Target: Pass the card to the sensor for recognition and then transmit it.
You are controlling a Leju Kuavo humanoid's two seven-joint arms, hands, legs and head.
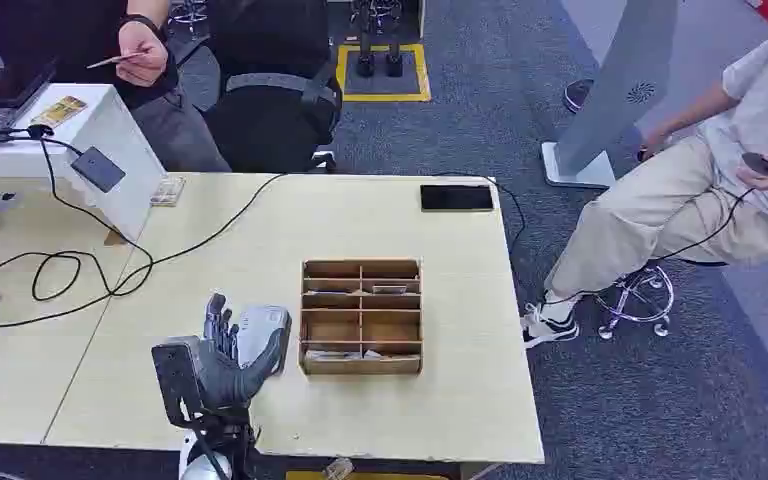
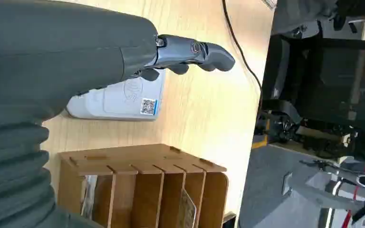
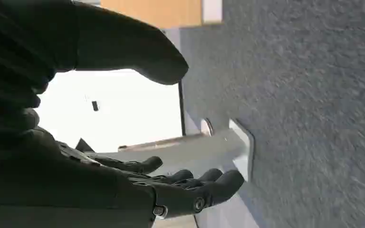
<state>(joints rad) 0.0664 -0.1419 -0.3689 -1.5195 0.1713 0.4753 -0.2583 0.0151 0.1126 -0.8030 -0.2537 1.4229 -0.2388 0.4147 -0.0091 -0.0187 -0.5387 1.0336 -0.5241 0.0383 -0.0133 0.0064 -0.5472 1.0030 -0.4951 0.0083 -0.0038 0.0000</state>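
Our left hand (image 1: 222, 355) hovers empty near the table's (image 1: 460, 400) front edge, fingers spread

We see the right hand (image 3: 138, 183) empty, fingers apart, above carpet; the card (image 1: 112, 61) sits pinched in a person's hand (image 1: 143, 52) beyond the far-left corner; a wooden organizer (image 1: 361, 316) stands mid-table.

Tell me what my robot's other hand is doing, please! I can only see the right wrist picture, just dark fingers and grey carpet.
Observer: The left hand is raised over the wooden table, fingers apart, holding nothing.
Operator: Is anything near it?
Observer: A white device with a QR sticker lies flat on the table close by that hand. I cannot tell whether they touch.
Operator: Where are the cards?
Observer: A few cards stand in the slots of a wooden divided box next to that device.
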